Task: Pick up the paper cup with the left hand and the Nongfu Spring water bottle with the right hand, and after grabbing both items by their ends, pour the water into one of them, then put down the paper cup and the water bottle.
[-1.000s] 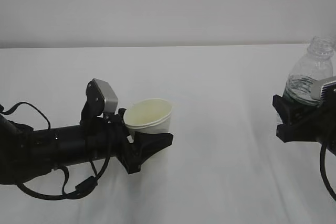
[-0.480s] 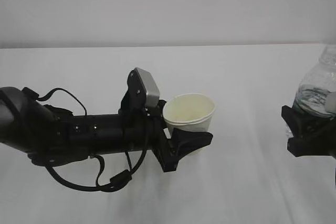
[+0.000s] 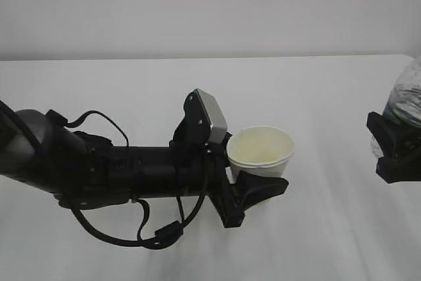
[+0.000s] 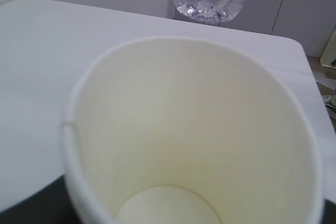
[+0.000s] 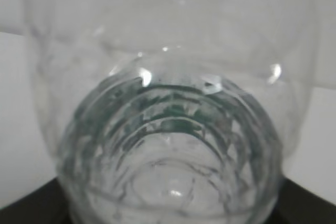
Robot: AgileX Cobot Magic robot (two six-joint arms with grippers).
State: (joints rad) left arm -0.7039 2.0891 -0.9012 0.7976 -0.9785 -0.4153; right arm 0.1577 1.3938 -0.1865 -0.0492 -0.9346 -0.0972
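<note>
The white paper cup [image 3: 260,150] stands upright in my left gripper [image 3: 266,177], which is shut on its lower half; one black finger [image 3: 262,189] crosses its front. In the left wrist view the cup's cream inside [image 4: 194,129] fills the frame and looks dry. At the right edge my right gripper [image 3: 395,146] is shut on the Nongfu Spring water bottle [image 3: 409,100], only partly in frame. The right wrist view looks down through the bottle [image 5: 168,129], with clear water [image 5: 173,182] in its ribbed lower part. The bottle's base [image 4: 210,1] shows beyond the cup's rim.
A white table [image 3: 316,83] runs to a pale wall behind. My long black left arm [image 3: 112,169] with its cable loops lies across the left half. The table's far right corner [image 4: 294,45] shows in the left wrist view.
My left arm has carried the cup to the right, towards the middle. The right gripper and the bottle have drifted right, and the bottle is now mostly cut off by the frame edge.
</note>
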